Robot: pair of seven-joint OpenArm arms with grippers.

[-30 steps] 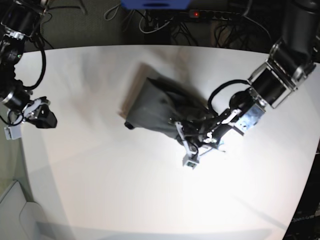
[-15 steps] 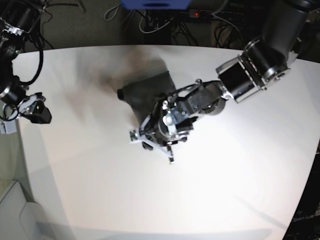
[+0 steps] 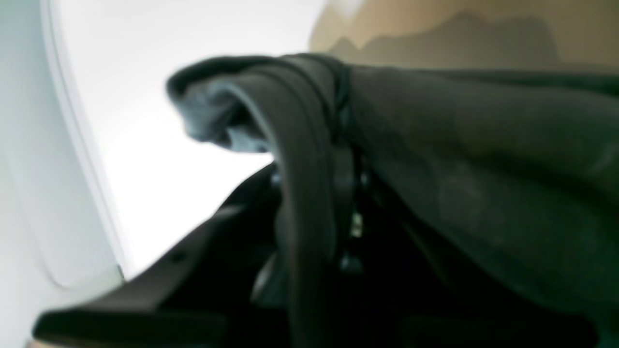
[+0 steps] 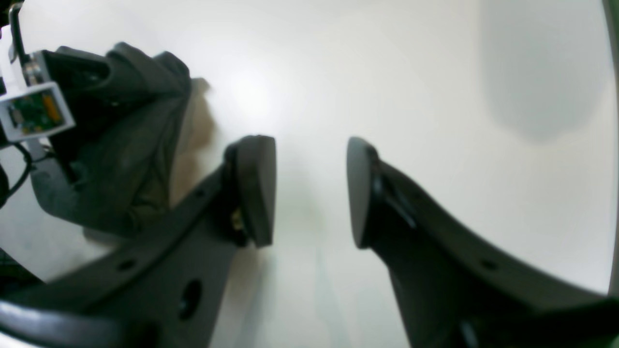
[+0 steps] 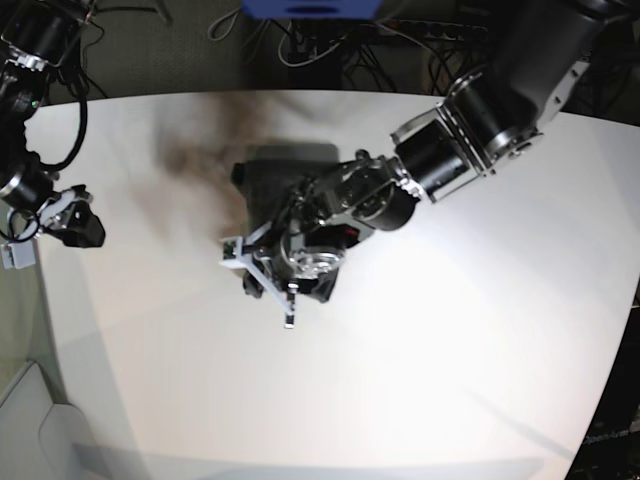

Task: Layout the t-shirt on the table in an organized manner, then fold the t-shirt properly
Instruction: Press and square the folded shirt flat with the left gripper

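One broad white table (image 5: 420,380), dark cable-strewn floor (image 5: 300,50) behind its far edge.

Both arms are built of thick black cylindrical segments joined by silver-grey collars, with black cables looping along them. The right gripper (image 4: 309,188) has two curved matte-black fingers (image 4: 254,186) ending in flat oval pads, with round holes along their shanks. The left gripper (image 5: 285,275) carries a white frame holding a bare green circuit board.
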